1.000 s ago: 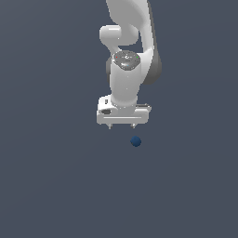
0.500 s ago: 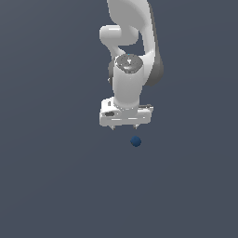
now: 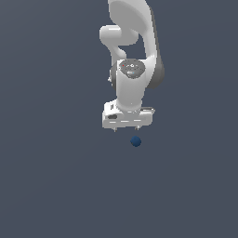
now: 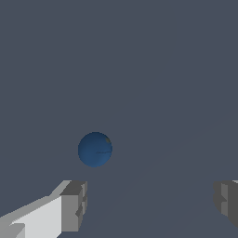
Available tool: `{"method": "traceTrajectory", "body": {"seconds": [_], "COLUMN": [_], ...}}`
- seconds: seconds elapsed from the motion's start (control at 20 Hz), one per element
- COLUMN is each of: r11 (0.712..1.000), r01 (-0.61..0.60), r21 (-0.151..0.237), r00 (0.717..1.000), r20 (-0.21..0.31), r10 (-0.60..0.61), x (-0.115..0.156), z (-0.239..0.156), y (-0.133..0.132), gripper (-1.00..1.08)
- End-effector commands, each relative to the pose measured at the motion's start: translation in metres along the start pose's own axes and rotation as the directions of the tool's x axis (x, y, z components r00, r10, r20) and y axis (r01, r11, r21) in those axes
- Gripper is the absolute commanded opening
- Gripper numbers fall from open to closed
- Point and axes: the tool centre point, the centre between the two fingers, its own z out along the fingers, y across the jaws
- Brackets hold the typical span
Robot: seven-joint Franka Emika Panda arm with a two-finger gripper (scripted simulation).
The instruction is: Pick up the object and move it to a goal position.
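A small dark blue ball (image 3: 135,141) lies on the grey floor, just below the white gripper (image 3: 126,129) in the exterior view and a little toward that view's right. In the wrist view the ball (image 4: 95,149) sits ahead of the gripper (image 4: 148,207), nearer to one grey fingertip (image 4: 74,204) than to the other (image 4: 227,201). The jaws stand wide apart and hold nothing. The ball is outside the gap between the fingers and touches neither.
The white arm (image 3: 135,56) rises above the gripper toward the top of the exterior view. The floor (image 3: 56,176) is a plain dark grey surface all around.
The gripper has drifted slightly toward the ball and lower over the second. The ball has not moved. The jaws stay open.
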Motion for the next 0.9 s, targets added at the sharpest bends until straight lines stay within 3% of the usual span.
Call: {"method": "traceTrajectory", "body": {"seconds": [0.0, 0.45, 0.85], "r11": [1.0, 0.995, 0.993], "r01": [0.019, 0.103, 0.114], "r21": [0.001, 0.008, 0.01], "r00": [1.0, 0.995, 0.993], "r20": [0.002, 0.005, 0.007], "r10": [-0.019, -0.103, -0.114], "x": [0.0, -0.002, -0.003], "z": [0.013, 0.069, 0.077], "y": [-0.009, -0.051, -0.057], "gripper": [1.0, 1.0, 1.0]}}
